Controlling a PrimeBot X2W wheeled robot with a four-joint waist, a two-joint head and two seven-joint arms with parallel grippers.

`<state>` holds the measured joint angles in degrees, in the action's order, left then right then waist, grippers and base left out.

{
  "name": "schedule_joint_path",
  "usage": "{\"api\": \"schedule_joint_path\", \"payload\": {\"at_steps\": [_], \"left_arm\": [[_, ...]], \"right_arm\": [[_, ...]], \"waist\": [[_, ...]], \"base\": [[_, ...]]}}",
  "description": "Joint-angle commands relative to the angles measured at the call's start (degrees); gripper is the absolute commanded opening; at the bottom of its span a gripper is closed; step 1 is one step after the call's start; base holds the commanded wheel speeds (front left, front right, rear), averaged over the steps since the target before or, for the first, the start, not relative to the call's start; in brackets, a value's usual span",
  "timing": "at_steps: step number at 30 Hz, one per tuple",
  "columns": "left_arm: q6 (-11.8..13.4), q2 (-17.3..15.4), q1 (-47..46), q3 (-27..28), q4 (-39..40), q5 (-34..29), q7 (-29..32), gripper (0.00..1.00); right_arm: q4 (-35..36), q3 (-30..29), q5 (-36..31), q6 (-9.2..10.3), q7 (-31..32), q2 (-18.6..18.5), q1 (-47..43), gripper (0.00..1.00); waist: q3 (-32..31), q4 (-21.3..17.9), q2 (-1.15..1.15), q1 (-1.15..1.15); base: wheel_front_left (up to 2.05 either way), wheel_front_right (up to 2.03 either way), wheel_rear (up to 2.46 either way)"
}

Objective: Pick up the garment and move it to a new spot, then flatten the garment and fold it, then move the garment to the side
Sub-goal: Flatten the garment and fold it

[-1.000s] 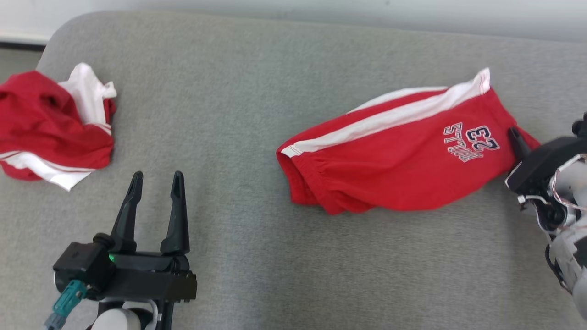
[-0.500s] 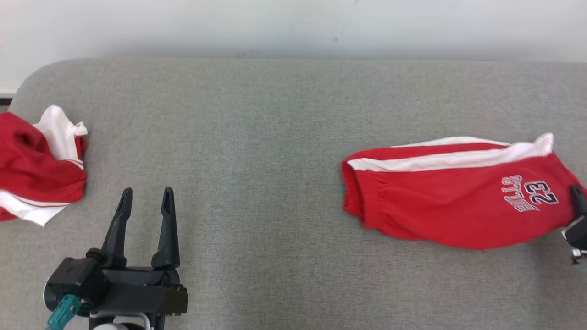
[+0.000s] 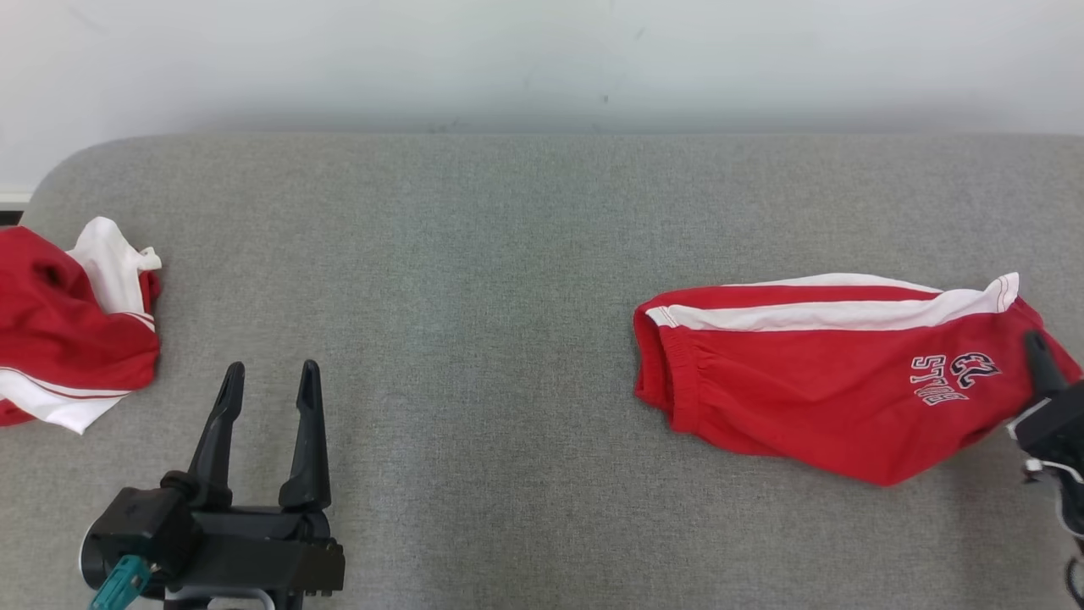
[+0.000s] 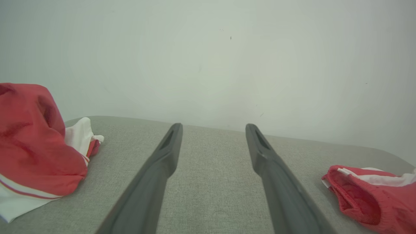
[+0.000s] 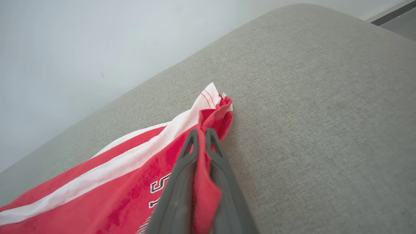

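Observation:
The garment (image 3: 813,381), red shorts with a white side stripe and dark lettering, lies folded flat on the right of the grey padded surface (image 3: 474,322). My right gripper (image 3: 1035,352) is at its right end, shut on a pinch of the red leg fabric. In the right wrist view the right gripper (image 5: 201,133) clamps a red fold of the garment (image 5: 107,191) between its two fingers. My left gripper (image 3: 269,373) stands open at the lower left, nothing between its fingers. In the left wrist view the left gripper (image 4: 213,126) points at the wall, the garment's waistband (image 4: 364,195) off to its right.
A second red and white garment (image 3: 68,339) lies crumpled at the surface's left edge, also to the left of the fingers as a red heap (image 4: 32,152). A pale wall (image 3: 542,59) stands behind the surface. The surface's rounded corner (image 5: 305,19) is close beyond the held end.
The head camera has tilted up and shifted. The right gripper has drawn the garment to the right and turned it more level; its held end now bunches up. The left gripper stays open.

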<state>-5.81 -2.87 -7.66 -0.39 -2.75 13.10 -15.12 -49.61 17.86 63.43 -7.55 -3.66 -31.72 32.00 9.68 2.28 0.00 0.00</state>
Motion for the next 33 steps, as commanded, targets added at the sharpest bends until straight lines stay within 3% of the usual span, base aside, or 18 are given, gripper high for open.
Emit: {"api": "schedule_joint_path", "payload": {"at_steps": [1, 22, 33], "left_arm": [[0.00, -0.04, 1.08, 0.45, -0.11, -0.33, -0.03, 1.00], [0.49, -0.03, 2.98, -0.15, -0.31, 0.96, -0.03, 1.00], [1.18, -0.04, 2.71, -1.53, -0.47, 2.25, -0.03, 1.00]], "right_arm": [[1.53, 0.52, -0.33, 0.10, -0.57, 1.03, -0.15, 0.00], [26.48, 5.60, -2.71, 0.10, -0.19, 9.59, -6.96, 0.00], [26.65, 6.87, -8.33, 0.10, 1.20, 15.55, -12.01, 0.00]], "waist": [[-0.63, 0.01, 0.00, 0.00], [-3.21, 3.28, 0.00, 0.00], [-2.25, 5.41, 0.00, 0.00]], "base": [[0.00, 0.00, 0.00], [0.00, 0.00, 0.00], [0.00, 0.00, 0.00]]}}
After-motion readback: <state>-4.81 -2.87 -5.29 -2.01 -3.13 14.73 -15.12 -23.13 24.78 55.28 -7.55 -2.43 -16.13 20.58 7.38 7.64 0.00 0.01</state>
